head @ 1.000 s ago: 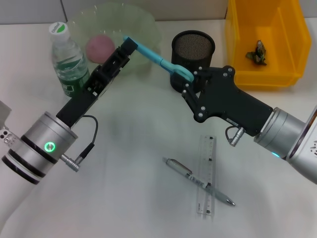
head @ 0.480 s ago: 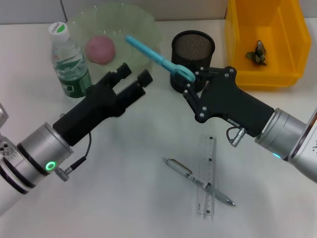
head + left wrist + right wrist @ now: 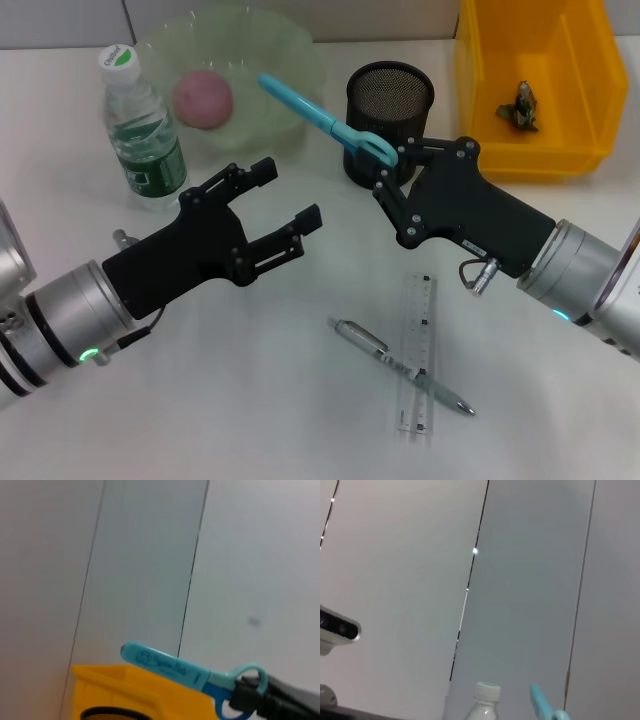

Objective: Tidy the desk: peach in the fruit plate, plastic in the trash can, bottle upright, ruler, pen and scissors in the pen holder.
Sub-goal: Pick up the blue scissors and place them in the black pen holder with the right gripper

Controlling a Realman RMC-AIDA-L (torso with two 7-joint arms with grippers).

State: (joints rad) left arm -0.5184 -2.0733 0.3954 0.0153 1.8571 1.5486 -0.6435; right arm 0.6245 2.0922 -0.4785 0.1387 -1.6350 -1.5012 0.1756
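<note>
Between the fruit plate [image 3: 262,62] and the pen holder [image 3: 390,120], we see the blue scissors [image 3: 318,116] held in the air by the right gripper [image 3: 388,167], whose jaws are clamped on the ringed handle; the sheathed blade end points far-left, over the plate's rim. In the left wrist view the scissors [image 3: 190,672] run level in front of the yellow trash can [image 3: 135,692], with the dark fingers of the right gripper [image 3: 250,700] at the handle loop.

We note that the left gripper [image 3: 285,200] has changed since a second ago. Then it gripped the blade end of the scissors; half a second ago it had let go and pulled back. Now it sits nearer and lower, left of centre, with its jaws spread wide and holding nothing. The scissors and the right gripper have barely shifted over that time.

Other task items: the peach [image 3: 203,98] lies in the fruit plate; the bottle [image 3: 143,130] stands upright at the far left; crumpled plastic [image 3: 520,106] lies in the trash can [image 3: 590,60] at the far right. The pen [image 3: 400,365] lies across the clear ruler [image 3: 417,350] on the table [image 3: 250,400], near-right, untouched.

The right wrist view shows the bottle cap [image 3: 486,692] and the scissors' tip [image 3: 542,707].
</note>
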